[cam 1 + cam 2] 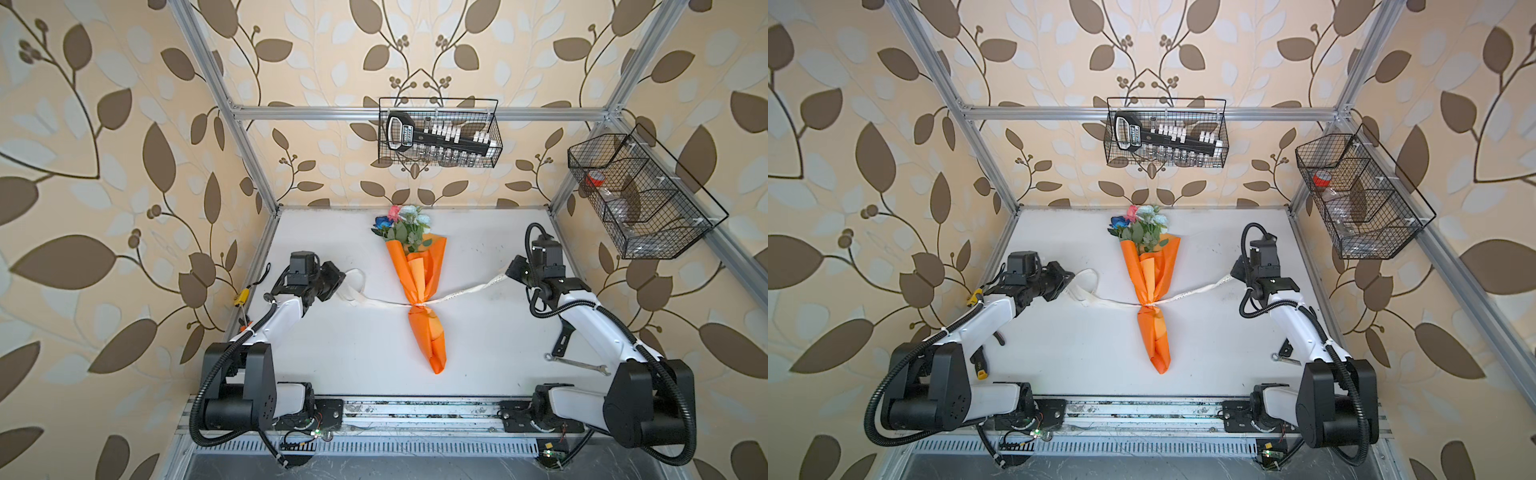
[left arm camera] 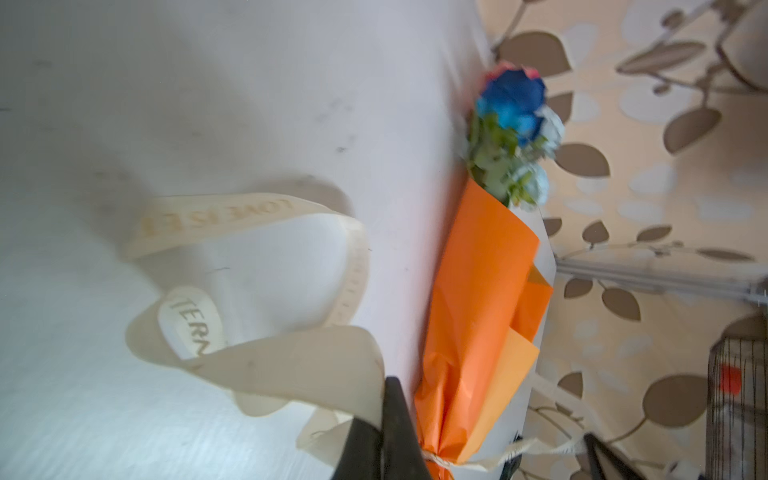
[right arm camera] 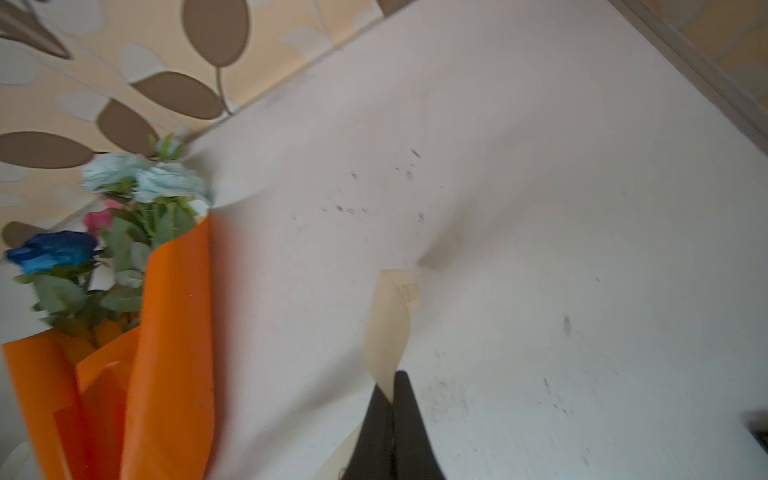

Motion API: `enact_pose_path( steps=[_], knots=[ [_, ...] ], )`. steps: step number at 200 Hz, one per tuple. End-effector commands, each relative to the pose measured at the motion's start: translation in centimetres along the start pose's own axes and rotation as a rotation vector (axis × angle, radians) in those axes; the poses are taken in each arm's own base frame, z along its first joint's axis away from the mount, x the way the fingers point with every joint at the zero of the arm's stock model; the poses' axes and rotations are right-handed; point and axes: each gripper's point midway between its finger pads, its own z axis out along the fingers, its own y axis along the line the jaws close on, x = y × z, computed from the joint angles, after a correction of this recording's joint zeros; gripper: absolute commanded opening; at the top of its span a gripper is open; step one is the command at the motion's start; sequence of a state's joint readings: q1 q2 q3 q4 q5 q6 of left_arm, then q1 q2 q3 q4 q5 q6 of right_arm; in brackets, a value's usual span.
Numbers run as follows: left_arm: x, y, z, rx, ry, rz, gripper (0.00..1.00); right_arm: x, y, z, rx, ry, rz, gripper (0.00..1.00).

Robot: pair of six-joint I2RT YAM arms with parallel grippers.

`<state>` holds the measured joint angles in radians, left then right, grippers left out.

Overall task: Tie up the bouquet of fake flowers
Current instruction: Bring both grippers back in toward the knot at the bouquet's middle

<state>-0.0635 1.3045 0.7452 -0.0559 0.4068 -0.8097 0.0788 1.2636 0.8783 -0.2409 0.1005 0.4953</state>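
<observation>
The bouquet of fake flowers [image 1: 419, 286] [image 1: 1154, 286] lies along the middle of the white table in both top views, blooms toward the back wall, wrapped in orange paper. A cream ribbon [image 1: 469, 289] [image 1: 1196, 291] is cinched round the wrap's narrow waist. My left gripper [image 1: 340, 277] [image 2: 390, 384] is shut on the ribbon's slack, looping left end [image 2: 249, 216], left of the bouquet [image 2: 478, 291]. My right gripper [image 1: 509, 271] [image 3: 395, 380] is shut on the right end [image 3: 388, 324], which runs taut to the knot, right of the bouquet [image 3: 166, 332].
A wrench [image 1: 577, 364] lies on the table near the right arm's base. A yellow-handled tool [image 1: 242, 297] sits by the left edge. A wire basket with a socket set [image 1: 440, 133] hangs on the back wall, and another wire basket [image 1: 636, 195] hangs on the right frame.
</observation>
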Motion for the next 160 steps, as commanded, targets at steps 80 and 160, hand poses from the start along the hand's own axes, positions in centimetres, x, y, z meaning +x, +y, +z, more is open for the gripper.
enact_pose_path(
  steps=[80, 160],
  knots=[
    [12.6, -13.0, 1.3, 0.279, 0.24, 0.733, 0.0, -2.2, 22.5, -4.1, -0.612, -0.006, -0.34, 0.0],
    [20.0, -15.0, 2.1, 0.364, 0.279, 1.132, 0.0, 4.7, 35.6, -3.4, -0.94, 0.198, -0.497, 0.0]
  ],
)
